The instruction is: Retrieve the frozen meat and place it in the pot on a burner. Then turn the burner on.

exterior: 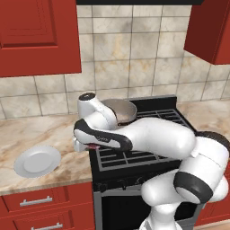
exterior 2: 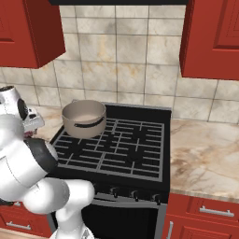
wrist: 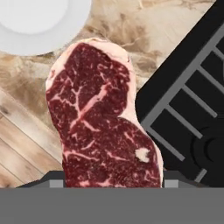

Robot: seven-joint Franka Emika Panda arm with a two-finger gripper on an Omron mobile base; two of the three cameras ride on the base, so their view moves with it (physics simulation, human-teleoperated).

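The gripper [wrist: 111, 181] pinches the frozen meat [wrist: 103, 124], a flat dark-red slab marbled pink with a pale fat rim, above the marble counter [wrist: 131, 22] edge beside the black iron grate [wrist: 188, 109]. Its lower end is cut off. The round tan-grey pot [exterior 2: 84, 118] sits on the rear left burner [exterior 2: 108, 137], half hidden behind the arm in the left base view
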